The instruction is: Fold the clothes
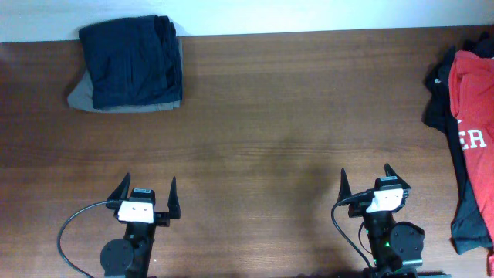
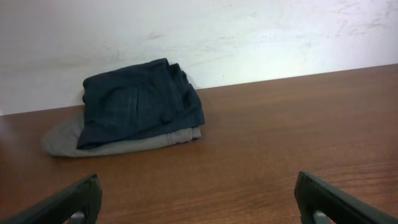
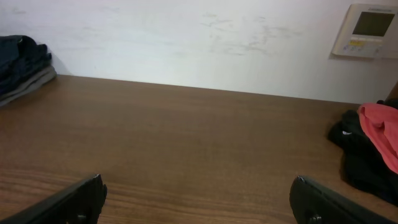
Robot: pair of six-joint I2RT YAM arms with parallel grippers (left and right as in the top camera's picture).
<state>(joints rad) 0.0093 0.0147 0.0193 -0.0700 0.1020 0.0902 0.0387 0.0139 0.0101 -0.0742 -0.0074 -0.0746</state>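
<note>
Standing at the near side of the table [image 1: 270,139], I see the orange-red T-shirt [image 1: 475,116] lying crumpled at about 3 o'clock, right at the table's edge and partly cut off from view, with white lettering showing. It sits on top of a black garment [image 1: 440,96] that spills out toward the centre. Over at 10 o'clock, a navy garment [image 1: 131,60] is already folded and stacked on a grey garment [image 1: 79,96], hard against the wall. The shirt looks light, limp and easily bunched, so I'd judge it will sag and drag instead of holding any shape. It will also cling to the black cloth beneath unless it is pinched through 1 layer only. The best hold looks like the shoulder seam or hem nearest the middle, 1 corner per arm, though the far side is out of sight. Both arms sit low and drawn back at the near edge, the left gripper [image 1: 148,189] at 7 o'clock and the right gripper [image 1: 366,181] at 5 o'clock. Each points toward 12 o'clock with fingers [image 2: 65,202] spread wide and holding nothing, well apart from every garment.
</note>
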